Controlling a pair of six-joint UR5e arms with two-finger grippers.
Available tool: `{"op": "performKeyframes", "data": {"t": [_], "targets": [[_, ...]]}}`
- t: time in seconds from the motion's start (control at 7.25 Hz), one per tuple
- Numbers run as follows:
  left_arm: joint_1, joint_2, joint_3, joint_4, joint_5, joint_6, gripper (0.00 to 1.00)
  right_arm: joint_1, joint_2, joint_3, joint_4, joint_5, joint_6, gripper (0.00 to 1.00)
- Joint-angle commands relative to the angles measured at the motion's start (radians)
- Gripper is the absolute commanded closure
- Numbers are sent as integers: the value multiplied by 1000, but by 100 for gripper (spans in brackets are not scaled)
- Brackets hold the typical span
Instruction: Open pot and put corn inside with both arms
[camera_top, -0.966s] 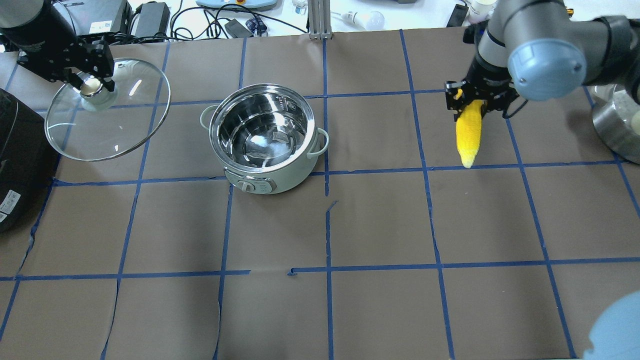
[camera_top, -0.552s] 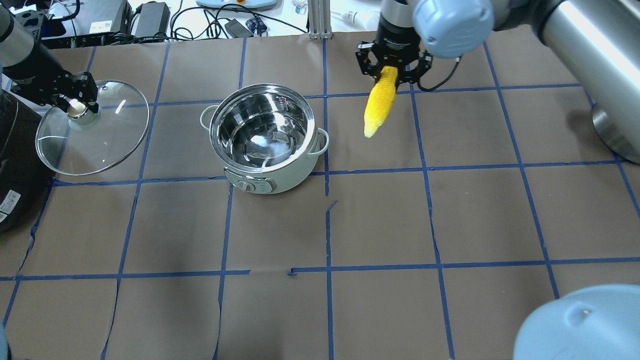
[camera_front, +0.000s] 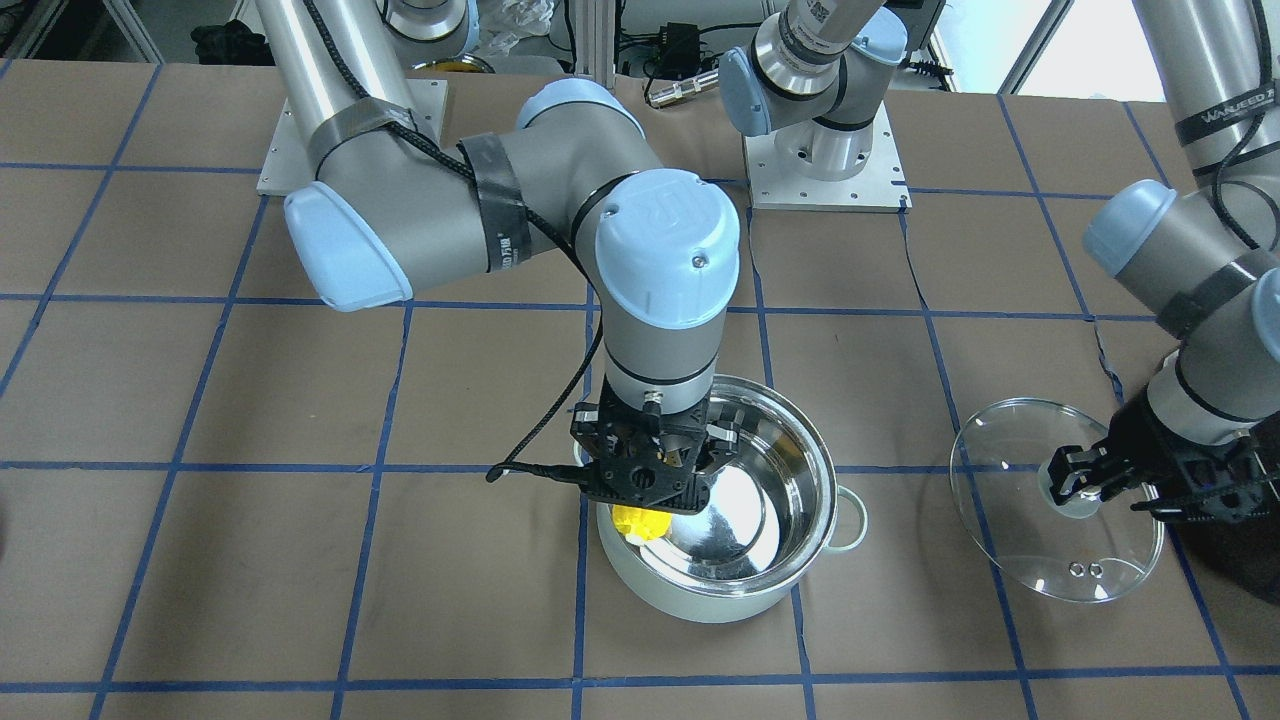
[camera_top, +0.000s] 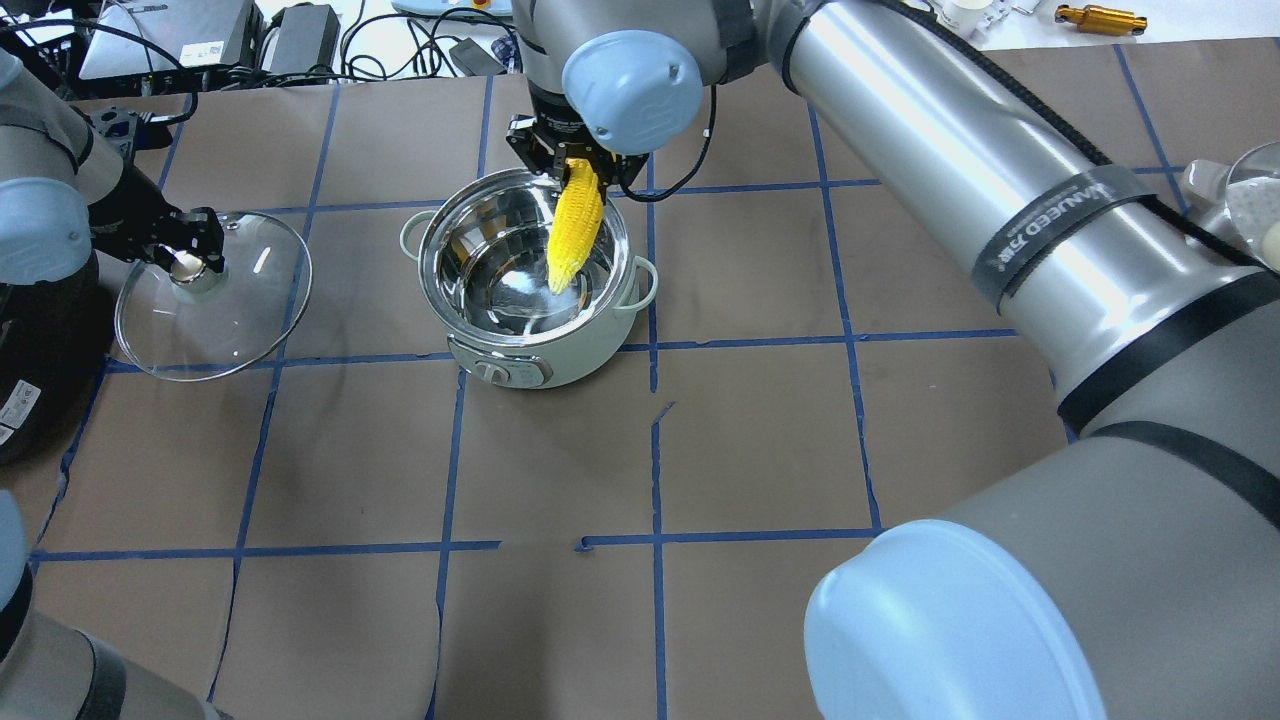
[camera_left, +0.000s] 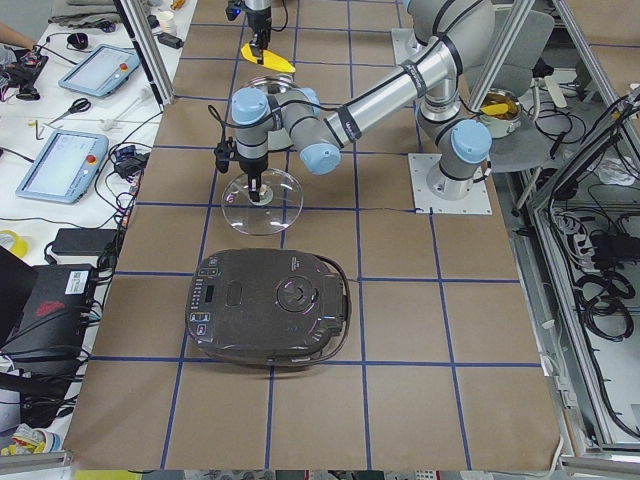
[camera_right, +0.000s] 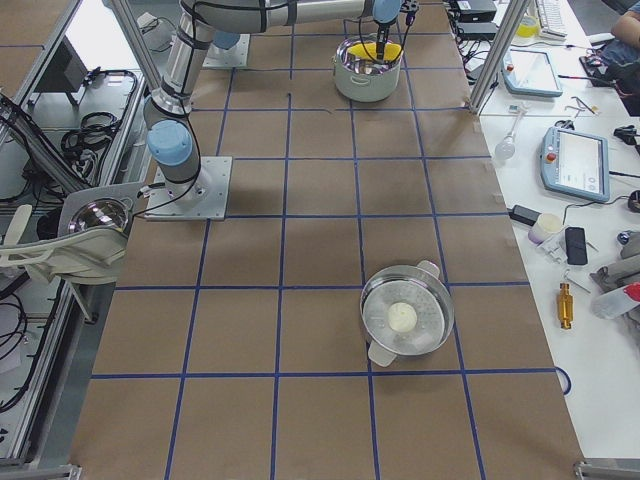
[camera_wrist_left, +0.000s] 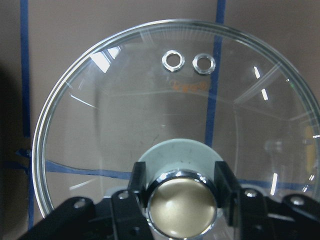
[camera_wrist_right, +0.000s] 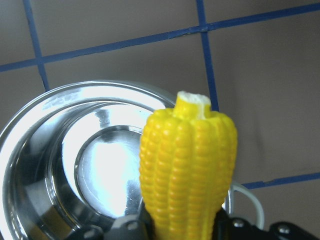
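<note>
The pale mint pot (camera_top: 590, 358) stands open on the table, its steel inside bare; it also shows in the front view (camera_front: 700, 600). My right gripper (camera_top: 575, 168) is shut on the yellow corn (camera_top: 576, 228) and holds it roughly level over the pot's far rim, the tip above the opening. The right wrist view shows the corn (camera_wrist_right: 187, 160) above the pot (camera_wrist_right: 30, 130). My left gripper (camera_top: 190, 262) is shut on the beige knob (camera_wrist_left: 182, 207) of the glass lid (camera_top: 225, 320). It holds the lid tilted, to the left of the pot.
A black appliance (camera_top: 30, 330) sits at the left edge, right beside the lid. A steel pot with a white ball (camera_right: 405, 315) stands far to the right. Cables and devices lie beyond the table's back edge (camera_top: 300, 30).
My right gripper has carried the corn leftward from the right half of the table to over the pot. My left gripper has shifted the lid slightly and lowered it.
</note>
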Motion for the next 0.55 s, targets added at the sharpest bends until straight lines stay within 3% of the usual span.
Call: {"op": "performKeyframes", "data": {"t": [0.0,0.41], "targets": [[0,-43,-7,28,0,4,100,39,47,-17,-46,-3,-83,100],[-4,-60,-4,30,-13,13,100,75,100,-17,-94,-11,-154,100]]}}
